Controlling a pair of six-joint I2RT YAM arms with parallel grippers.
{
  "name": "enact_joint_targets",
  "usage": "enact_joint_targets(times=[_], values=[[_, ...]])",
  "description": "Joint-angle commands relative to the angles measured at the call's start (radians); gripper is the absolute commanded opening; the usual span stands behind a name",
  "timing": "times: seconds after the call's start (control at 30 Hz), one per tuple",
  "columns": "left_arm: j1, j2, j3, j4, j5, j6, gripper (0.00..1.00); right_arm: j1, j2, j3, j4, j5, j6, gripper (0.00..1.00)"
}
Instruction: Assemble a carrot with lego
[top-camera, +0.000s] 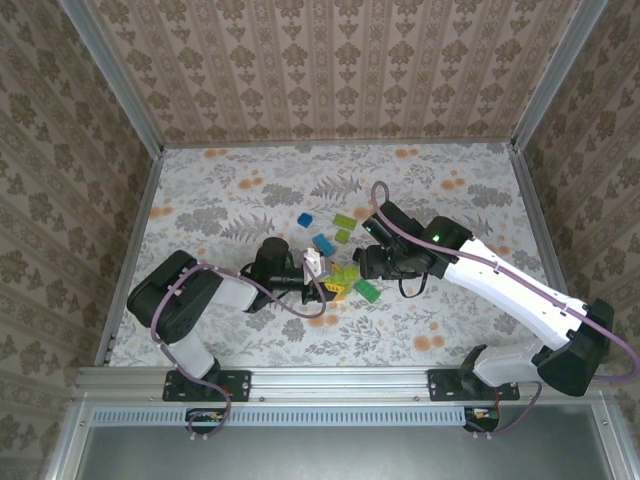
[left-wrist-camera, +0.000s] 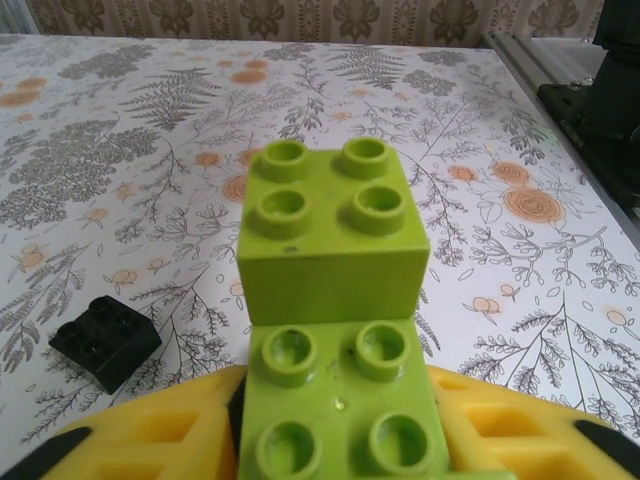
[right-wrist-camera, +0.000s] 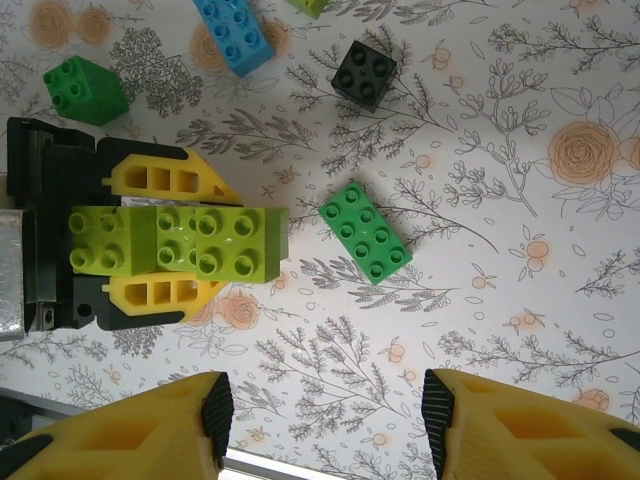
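Left gripper (right-wrist-camera: 228, 240) clamped on the light green stack (left-wrist-camera: 333, 260), which pokes past its fingertips | right gripper (right-wrist-camera: 325, 410) jaws apart, empty, near the stack | dark green brick (right-wrist-camera: 365, 232) just beside the stack

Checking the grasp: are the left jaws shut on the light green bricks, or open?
Shut on them: the right wrist view shows its yellow fingers against both sides of the light green bricks.

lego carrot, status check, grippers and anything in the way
left gripper shut on light green stack. right gripper open, empty. loose green brick lies just off the stack's end, apart, may crowd.
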Motion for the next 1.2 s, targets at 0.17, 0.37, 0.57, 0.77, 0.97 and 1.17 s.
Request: enact_joint_targets(times=[0.17, 0.37, 0.57, 0.77, 0.97, 1.17], values=[[0.007, -0.082, -0.002, -0.075, 0.003, -0.009, 0.31, -0.018, -0.032, -0.039, 0.021, 0.004, -0.027, 0.55], [0.051, -0.227, -0.027, -0.176, -0.054, -0.102, 0.27, -0.043, -0.056, -0.081, 0.062, 0.002, -0.049, 0.55], [0.109, -0.356, 0.042, -0.439, -0.160, -0.246, 0.27, -0.066, -0.080, -0.127, 0.096, 0.024, -0.084, 0.55], [0.219, -0.381, 0.222, -0.777, -0.198, -0.370, 0.26, -0.086, -0.085, -0.173, 0.169, -0.008, -0.135, 0.55], [0.385, -0.356, 0.422, -1.065, -0.228, -0.411, 0.28, -0.104, -0.045, -0.168, 0.187, -0.007, -0.199, 0.55], [0.510, -0.240, 0.681, -1.349, -0.297, -0.348, 0.30, -0.105, -0.066, -0.204, 0.250, -0.043, -0.208, 0.55]])
